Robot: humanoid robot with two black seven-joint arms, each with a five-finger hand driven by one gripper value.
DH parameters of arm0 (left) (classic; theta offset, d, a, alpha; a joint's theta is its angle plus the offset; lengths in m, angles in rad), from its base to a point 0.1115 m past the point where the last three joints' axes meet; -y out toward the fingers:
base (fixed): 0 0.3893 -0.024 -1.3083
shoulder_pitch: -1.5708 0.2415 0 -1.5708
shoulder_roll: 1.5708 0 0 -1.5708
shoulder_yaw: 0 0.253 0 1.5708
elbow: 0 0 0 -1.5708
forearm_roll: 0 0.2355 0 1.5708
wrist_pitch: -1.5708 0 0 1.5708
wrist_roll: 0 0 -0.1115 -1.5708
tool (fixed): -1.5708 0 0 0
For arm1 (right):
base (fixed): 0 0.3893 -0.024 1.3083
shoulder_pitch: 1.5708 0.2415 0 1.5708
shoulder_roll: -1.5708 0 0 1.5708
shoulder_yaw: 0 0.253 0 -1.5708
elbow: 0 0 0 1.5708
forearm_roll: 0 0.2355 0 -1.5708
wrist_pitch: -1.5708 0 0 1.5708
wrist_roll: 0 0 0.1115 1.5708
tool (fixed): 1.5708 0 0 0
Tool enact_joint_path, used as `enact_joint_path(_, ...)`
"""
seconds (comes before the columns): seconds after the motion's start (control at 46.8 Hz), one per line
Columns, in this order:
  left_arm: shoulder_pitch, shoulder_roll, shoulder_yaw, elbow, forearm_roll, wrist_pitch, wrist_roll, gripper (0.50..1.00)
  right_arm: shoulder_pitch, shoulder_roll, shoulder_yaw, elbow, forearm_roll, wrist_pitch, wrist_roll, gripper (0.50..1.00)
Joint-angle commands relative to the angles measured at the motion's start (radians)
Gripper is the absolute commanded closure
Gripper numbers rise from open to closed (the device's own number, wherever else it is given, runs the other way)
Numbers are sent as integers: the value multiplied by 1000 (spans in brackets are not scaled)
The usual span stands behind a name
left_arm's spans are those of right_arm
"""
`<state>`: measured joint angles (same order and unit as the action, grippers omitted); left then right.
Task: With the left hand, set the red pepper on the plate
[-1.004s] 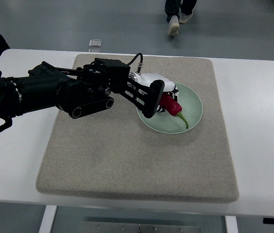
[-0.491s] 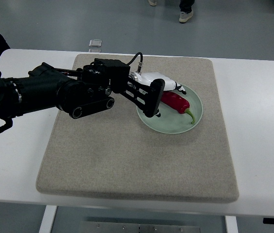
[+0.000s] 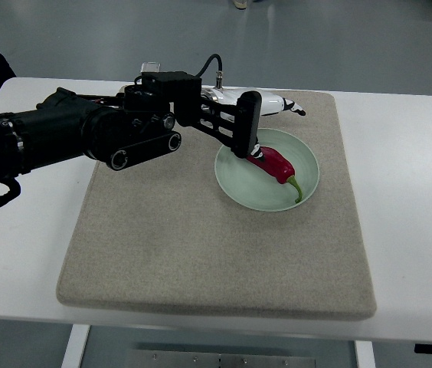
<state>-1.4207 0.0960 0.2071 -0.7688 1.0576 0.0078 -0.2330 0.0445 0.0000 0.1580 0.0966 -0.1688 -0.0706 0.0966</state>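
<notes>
On the pale green plate (image 3: 235, 184) lies the red pepper (image 3: 273, 162), its green stem toward the plate's lower right rim. From the top view, the left hand (image 3: 256, 115) hovers over the plate's upper left edge, fingers spread loose and holding nothing. Plate sits on a beige mat (image 3: 162, 245) covering the white table (image 3: 407, 192).

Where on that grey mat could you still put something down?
The mat is bare across its whole near half, below the plate and arm, and along its right strip beside the plate. The far middle is crowded: the left hand hangs over the plate's rim, where the pepper lies.
</notes>
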Motion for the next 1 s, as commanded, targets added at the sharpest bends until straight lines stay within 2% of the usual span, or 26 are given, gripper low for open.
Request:
enact_joint_path(0.0, 8, 28, -34, 2, -24, 0, 0, 521, 0, 0, 0, 0, 0, 0, 0, 568)
enact_joint_path(0.321, 14, 163, -106, 8, -310, 0, 0, 506, 0, 0, 0, 0, 0, 0, 0, 568)
enact_joint_path(0.577, 23, 232, -110, 68, -593, 0, -3, 506, 0, 0, 0, 0, 0, 0, 0, 568)
enact_joint_path(0.769, 85, 292, -127, 71, -708, 0, -23, 506, 0, 0, 0, 0, -1, 0, 0, 568)
enact_joint_path(0.983, 233, 340, -366, 71, -700, -8, -37, 504, 0, 0, 0, 0, 0, 0, 0, 568)
